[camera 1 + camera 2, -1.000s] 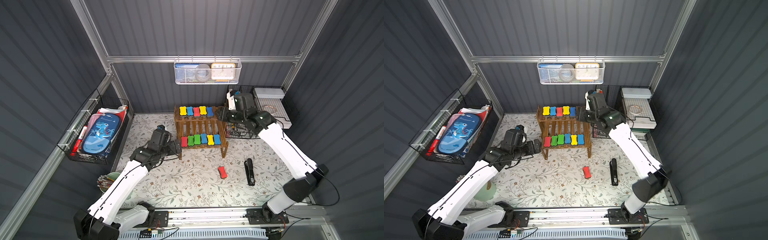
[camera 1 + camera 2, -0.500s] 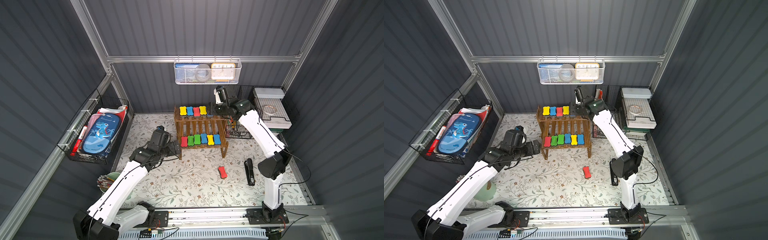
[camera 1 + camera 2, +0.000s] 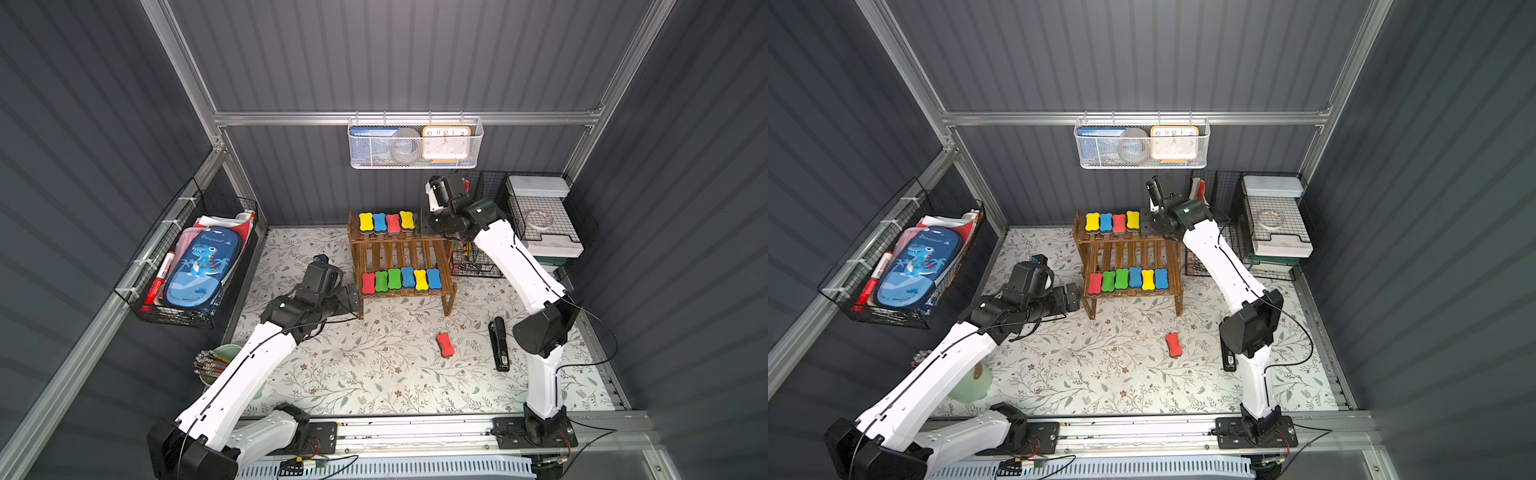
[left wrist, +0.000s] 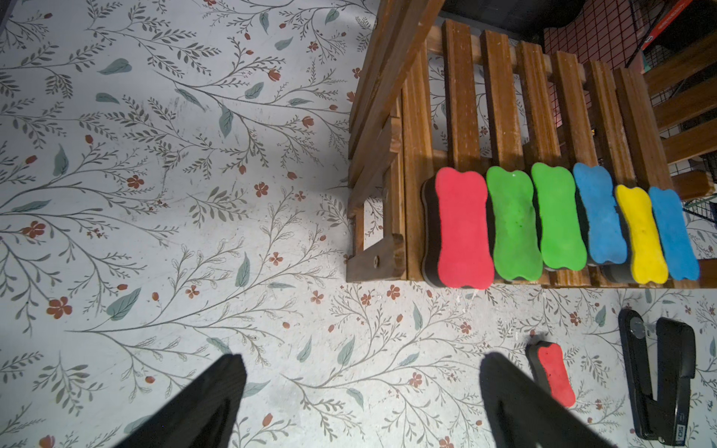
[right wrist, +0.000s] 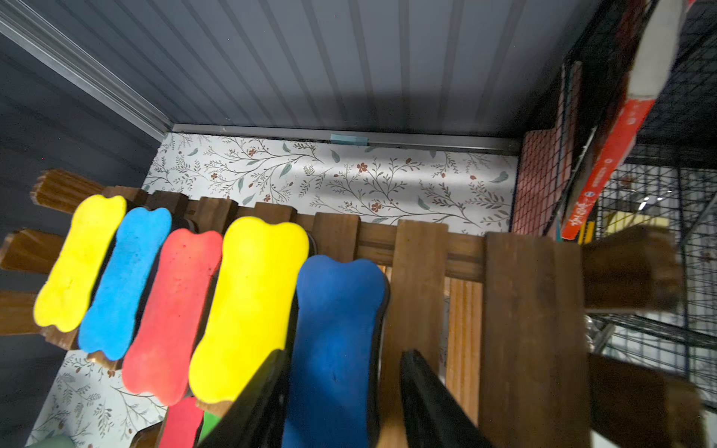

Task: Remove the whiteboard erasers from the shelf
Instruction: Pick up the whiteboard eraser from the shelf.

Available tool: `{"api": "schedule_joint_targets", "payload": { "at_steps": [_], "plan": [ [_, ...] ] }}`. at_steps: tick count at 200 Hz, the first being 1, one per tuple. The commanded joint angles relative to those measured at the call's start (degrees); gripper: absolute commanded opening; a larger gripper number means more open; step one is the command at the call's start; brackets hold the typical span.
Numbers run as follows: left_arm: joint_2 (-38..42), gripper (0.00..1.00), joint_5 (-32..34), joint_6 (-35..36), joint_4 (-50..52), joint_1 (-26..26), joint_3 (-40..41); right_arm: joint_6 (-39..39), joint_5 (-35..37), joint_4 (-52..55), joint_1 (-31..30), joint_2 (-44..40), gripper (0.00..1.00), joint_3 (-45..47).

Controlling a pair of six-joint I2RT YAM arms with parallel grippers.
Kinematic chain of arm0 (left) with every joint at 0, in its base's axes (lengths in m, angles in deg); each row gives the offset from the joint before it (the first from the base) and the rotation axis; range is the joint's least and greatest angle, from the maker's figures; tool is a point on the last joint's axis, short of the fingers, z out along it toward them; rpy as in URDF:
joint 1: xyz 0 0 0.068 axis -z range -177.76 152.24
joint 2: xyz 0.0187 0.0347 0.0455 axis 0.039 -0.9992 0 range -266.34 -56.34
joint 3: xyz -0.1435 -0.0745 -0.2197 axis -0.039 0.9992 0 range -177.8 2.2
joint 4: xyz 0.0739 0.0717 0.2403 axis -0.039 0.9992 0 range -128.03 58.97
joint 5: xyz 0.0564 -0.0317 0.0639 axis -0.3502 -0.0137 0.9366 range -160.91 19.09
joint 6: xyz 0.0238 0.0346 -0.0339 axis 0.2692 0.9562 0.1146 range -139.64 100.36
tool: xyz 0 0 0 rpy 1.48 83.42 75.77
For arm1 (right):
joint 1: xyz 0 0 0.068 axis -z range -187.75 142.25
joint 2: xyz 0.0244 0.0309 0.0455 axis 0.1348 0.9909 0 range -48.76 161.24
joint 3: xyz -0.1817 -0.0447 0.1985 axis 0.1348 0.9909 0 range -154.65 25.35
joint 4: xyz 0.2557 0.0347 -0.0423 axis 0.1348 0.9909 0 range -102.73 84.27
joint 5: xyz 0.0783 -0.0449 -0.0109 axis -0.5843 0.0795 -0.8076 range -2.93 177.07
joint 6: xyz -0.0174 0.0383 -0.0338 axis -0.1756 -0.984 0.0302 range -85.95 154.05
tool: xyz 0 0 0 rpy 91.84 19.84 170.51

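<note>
One red eraser is off, on the tabletop at 5 o'clock of the shelf. Eleven remain, five above and six below. All are bone-shaped, with coloured tops and dark felt bases. On the right gripper, jaws straddle the top row's 3 o'clock blue eraser, apart, unclamped. On the left gripper, jaws are wide apart, empty.

Walls: dark grey ribbed panels on three sides, braced by silver rails.
Bench: pale covering printed with leafy twigs and small red flowers.
Fittings: white mesh basket hangs on the back rail; black wire basket on the side wall.
Light: bright over the bench.
</note>
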Motion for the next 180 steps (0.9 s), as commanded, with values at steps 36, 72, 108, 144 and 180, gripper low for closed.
{"api": "schedule_joint_targets", "payload": {
  "at_steps": [36,72,108,144,180],
  "plan": [
    [0.82,0.99,0.53,1.21,0.94,-0.27,1.24,1.04,2.7,2.77,-0.32,1.88,0.52,-3.49],
    [0.66,0.99,0.3,0.98,0.93,-0.31,1.28,1.87,3.45,5.15,-0.84,4.3,0.52,-6.61],
    [0.69,0.99,0.59,1.02,1.03,-0.31,1.32,1.99,4.35,5.56,-0.82,4.39,0.48,-5.34],
    [0.26,0.99,0.36,0.97,1.32,-0.31,0.89,2.0,3.89,4.34,-0.77,3.01,0.36,-4.98],
    [0.74,0.99,0.82,0.96,1.86,-0.26,0.3,0.64,3.96,2.03,-1.02,-3.2,0.31,-2.24]
  ]
}}
